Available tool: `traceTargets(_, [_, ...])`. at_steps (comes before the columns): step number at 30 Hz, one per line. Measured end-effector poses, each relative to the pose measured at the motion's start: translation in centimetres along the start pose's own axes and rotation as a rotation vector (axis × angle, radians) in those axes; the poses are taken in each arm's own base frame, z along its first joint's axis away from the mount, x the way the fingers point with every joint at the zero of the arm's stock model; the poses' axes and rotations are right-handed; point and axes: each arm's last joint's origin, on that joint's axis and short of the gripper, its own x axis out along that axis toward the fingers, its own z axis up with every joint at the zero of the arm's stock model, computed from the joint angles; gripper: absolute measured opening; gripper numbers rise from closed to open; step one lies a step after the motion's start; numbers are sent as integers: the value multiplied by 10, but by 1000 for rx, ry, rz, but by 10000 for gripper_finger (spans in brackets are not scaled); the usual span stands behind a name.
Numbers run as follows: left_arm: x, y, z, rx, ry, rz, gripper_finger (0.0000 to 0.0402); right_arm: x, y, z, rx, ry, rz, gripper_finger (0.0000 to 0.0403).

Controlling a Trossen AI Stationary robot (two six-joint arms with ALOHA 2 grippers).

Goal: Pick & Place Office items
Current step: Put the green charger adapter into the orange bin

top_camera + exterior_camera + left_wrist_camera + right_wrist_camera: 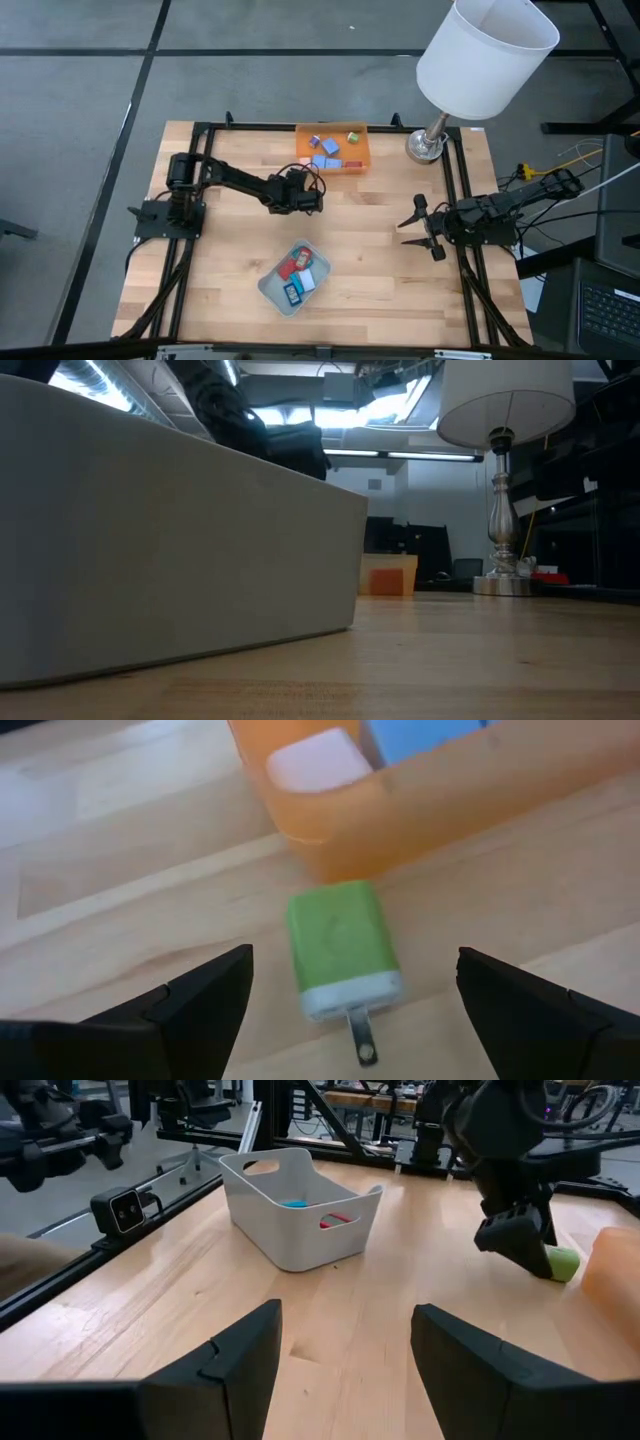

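Low in the left wrist frame, the left end effector point(350, 1010) stands spread around a green charger block point(340, 945) lying on the surface beside the orange tray point(420, 805). Probably light, stiff and smooth; pinch its flat sides.

1. The table point(380, 250) is pale wood in glued strips, smooth with a soft sheen.
2. The orange tray point(420, 815) looks like translucent, smooth plastic.
3. The green charger block point(338, 942) just beside that tray is matt plastic with a white end and metal prongs.
4. The grey-green tray point(300, 1215) is matt plastic.
5. The lamp base point(424, 147) is shiny metal.
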Motion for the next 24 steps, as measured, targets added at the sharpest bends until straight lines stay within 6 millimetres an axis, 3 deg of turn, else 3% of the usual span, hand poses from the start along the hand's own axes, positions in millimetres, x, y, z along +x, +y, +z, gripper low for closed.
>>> traceTargets(16, [30, 4, 6, -34, 69, 6, 332, 0, 0, 0, 5, 0, 3, 221])
traceTargets(19, [31, 3, 4, -35, 77, 3, 304, 0, 0, 0, 5, 0, 3, 221])
traceTargets(24, [30, 3, 5, -24, 104, -19, 218, 0, 0, 0, 21, 0, 3, 221])
